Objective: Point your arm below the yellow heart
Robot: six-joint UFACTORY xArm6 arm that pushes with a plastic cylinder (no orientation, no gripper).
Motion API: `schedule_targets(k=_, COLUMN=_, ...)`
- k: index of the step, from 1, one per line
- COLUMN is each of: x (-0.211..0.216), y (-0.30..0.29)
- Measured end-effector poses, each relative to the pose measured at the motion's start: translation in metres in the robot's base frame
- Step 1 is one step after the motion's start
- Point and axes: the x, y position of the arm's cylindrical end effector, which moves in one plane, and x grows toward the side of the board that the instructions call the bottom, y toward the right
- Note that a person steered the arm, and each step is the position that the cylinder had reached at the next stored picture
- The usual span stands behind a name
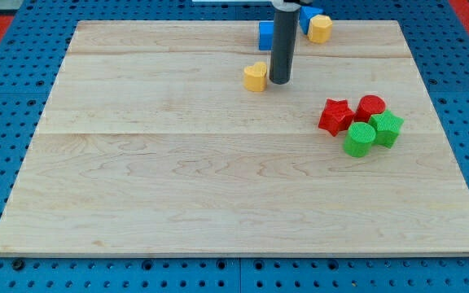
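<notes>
My tip [279, 81] is resting on the wooden desk [177, 203] just to the view's right of the yellow heart [256, 76], almost touching it, in the upper middle of the board. There is no pincer on this arm, only the dark rod, so nothing is being gripped.

Above the heart, near the desk's top edge, a blue block [265, 34] is showing partly behind the rod; its shape I cannot make out. A second yellow block [321, 28] is sitting at the top edge with another blue block [309, 15] peeking out behind it.

Toward the view's right, well apart from the heart, four blocks are crowding together: a red star [335, 115], a red cylinder [371, 107], a green cylinder [360, 139] and a green block [387, 129] that is star-shaped.

Bare wood is lying directly below the heart, across the whole view's left and along the bottom edge.
</notes>
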Motion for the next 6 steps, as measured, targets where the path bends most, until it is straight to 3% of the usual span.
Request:
schedule_targets(k=4, x=-0.012, y=-0.223)
schedule_targets(k=5, x=-0.012, y=-0.259)
schedule_targets(k=6, x=-0.008, y=-0.249)
